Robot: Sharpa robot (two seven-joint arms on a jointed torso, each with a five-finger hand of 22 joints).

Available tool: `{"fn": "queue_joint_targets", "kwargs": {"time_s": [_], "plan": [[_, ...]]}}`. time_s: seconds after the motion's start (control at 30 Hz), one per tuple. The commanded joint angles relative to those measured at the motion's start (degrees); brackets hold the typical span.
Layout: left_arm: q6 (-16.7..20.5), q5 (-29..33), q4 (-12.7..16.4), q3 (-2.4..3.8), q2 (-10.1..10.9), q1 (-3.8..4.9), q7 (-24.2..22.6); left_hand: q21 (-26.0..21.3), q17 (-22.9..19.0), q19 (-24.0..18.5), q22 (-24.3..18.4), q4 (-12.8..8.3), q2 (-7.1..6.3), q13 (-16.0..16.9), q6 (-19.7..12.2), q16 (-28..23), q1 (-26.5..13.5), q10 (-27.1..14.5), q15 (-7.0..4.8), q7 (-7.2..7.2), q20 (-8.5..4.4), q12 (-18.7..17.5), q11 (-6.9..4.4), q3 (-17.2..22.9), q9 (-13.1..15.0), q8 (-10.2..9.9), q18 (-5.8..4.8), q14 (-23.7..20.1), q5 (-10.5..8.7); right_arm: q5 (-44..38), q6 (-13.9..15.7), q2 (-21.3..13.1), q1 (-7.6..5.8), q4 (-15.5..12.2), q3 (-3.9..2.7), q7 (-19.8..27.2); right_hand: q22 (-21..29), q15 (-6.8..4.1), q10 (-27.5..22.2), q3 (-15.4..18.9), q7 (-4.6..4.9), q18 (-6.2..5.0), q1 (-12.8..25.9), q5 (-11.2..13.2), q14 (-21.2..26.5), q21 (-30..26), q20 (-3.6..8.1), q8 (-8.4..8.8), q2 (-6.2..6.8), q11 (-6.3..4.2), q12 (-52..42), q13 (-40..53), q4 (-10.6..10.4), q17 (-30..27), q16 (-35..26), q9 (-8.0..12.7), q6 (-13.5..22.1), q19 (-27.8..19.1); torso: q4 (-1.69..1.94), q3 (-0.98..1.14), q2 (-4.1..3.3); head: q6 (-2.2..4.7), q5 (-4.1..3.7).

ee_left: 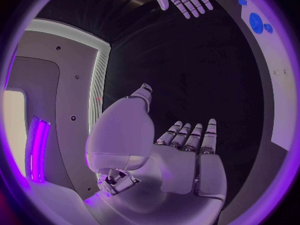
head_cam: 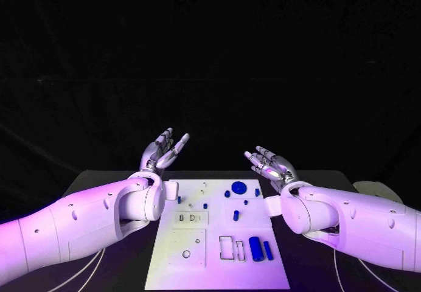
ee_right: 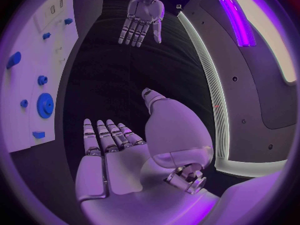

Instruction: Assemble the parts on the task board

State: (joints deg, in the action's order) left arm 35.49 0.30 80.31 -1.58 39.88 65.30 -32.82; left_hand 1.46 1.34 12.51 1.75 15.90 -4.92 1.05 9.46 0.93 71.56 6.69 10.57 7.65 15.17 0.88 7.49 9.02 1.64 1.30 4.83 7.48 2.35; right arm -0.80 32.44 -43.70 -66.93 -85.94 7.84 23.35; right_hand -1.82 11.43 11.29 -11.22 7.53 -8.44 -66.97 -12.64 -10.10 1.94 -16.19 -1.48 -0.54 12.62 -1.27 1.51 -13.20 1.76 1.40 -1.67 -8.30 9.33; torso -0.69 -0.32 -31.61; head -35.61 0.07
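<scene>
Task board [head_cam: 188, 267]: approx 10 blue parts [head_cam: 238, 187]; left hand [head_cam: 163, 149], right hand [head_cam: 270, 163] released, empty.

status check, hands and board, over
Left hand open, raised beyond the board, holding nothing. Right hand open, likewise. Task board untouched, blue parts lying loose on it. Nothing in the way.

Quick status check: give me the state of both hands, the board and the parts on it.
left hand: raised beyond the board's far edge, fingers apart, holding nothing.
right hand: raised beyond the board, fingers apart, holding nothing.
task board: flat on the table, between the arms, untouched.
round blue part: on the board's far end.
long blue parts: lying side by side near the board's near right corner.
</scene>
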Motion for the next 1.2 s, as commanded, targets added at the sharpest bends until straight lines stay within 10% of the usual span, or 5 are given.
{"fn": "queue_joint_targets", "kwargs": {"time_s": [0.03, 0.23, 0.43, 0.77, 1.2], "plan": [[-4.20, 0.03, -0.10, 0.01, -0.15, 0.13, -3.09, 0.38, 0.18, 0.33, 0.14, 0.90, -0.09, 0.14, 1.00, 0.44, 3.05, 0.47, 0.97, 3.03, 0.91, 0.30, 0.83, 0.24, 0.17, 0.38, 0.85, 0.54, 0.39, -2.54, -9.93, 0.21, -0.86, 0.60, 0.76, -4.21, -0.84, 1.66, 5.55, 0.32, 8.99, 0.77, -6.23, 0.05, -5.97, 2.01, -0.49, -1.30, -0.32, 1.71, -0.93, 0.54, 1.82, 0.98, 1.50, -0.88, -3.97, 5.10, -0.02, -0.01, -0.01, 0.00, -0.01], [-4.20, 0.03, -0.10, 0.01, -0.15, 0.13, -3.09, 0.78, 0.81, 1.43, 0.38, 0.82, 0.40, 0.49, 3.51, 1.19, 4.21, 3.27, 1.78, 4.42, 1.58, 0.76, 2.24, 0.50, 0.73, 1.12, 1.52, 3.33, 0.39, -2.87, -11.81, 0.32, -1.50, 0.98, 1.49, -5.06, -1.51, 1.38, 20.29, -1.01, 8.66, 0.62, -10.81, 1.63, -19.94, 4.16, -0.47, -4.40, 0.09, 1.70, -2.65, 1.46, 6.12, 2.96, 4.85, -2.94, -13.86, 11.75, -0.02, -0.01, -0.01, 0.00, -0.01], [-5.01, 0.16, 2.78, 0.10, 4.15, 0.88, -3.06, 6.96, 4.81, 22.68, 3.45, 0.26, 1.44, 2.08, 17.05, 7.45, 7.92, 20.72, 2.85, 7.68, 1.61, 4.17, 6.68, 1.22, 3.73, 5.81, 1.58, 22.93, 0.42, -22.16, -3.83, -0.76, -3.55, 2.79, 1.27, -2.22, -1.80, 0.48, 37.16, -3.22, 7.52, -0.24, -12.41, 2.05, -35.25, 6.14, -0.51, -7.57, 1.03, 0.63, -3.72, 2.23, 9.28, 4.49, 7.74, -4.93, -25.34, 20.14, -0.01, -0.11, -2.14, -0.12, -0.20], [-6.53, 0.01, 5.76, 0.19, 6.51, 1.37, -2.87, 10.91, 8.08, 34.03, 3.97, -0.63, 1.45, 2.78, 33.66, 13.27, 12.24, 41.55, 0.03, 6.94, 1.25, 6.71, 4.98, 2.11, 7.45, 11.97, 5.58, 39.01, 0.46, -32.09, -3.05, -1.01, -4.59, 3.98, 0.89, -4.09, -2.20, -2.03, 46.54, -11.92, 6.42, -2.12, -11.02, 2.00, -44.53, 9.12, -0.06, -9.82, 4.25, -1.57, -2.74, 2.14, 10.78, 4.73, 8.99, -6.07, -39.51, 34.29, 0.27, -0.30, -3.79, 0.22, -0.57], [-11.53, -3.12, 10.61, 0.38, 10.22, 2.78, 1.67, 12.05, 9.70, 39.69, 3.38, -1.24, 0.08, 2.78, 37.77, 14.74, 14.10, 48.13, -1.83, 5.74, -0.21, 6.07, 3.38, 2.45, 8.07, 13.21, 5.77, 45.02, 0.44, -56.97, -8.26, -0.37, -8.09, 5.56, 0.37, -14.53, -2.44, -4.25, 53.04, -18.66, 4.76, -2.20, -9.50, 4.75, -51.26, 10.47, 1.91, -10.81, 9.05, -3.56, -2.67, 2.45, 11.66, 6.79, 10.27, -6.59, -44.15, 40.55, 0.23, -0.50, -6.56, 0.24, -1.10]]}}
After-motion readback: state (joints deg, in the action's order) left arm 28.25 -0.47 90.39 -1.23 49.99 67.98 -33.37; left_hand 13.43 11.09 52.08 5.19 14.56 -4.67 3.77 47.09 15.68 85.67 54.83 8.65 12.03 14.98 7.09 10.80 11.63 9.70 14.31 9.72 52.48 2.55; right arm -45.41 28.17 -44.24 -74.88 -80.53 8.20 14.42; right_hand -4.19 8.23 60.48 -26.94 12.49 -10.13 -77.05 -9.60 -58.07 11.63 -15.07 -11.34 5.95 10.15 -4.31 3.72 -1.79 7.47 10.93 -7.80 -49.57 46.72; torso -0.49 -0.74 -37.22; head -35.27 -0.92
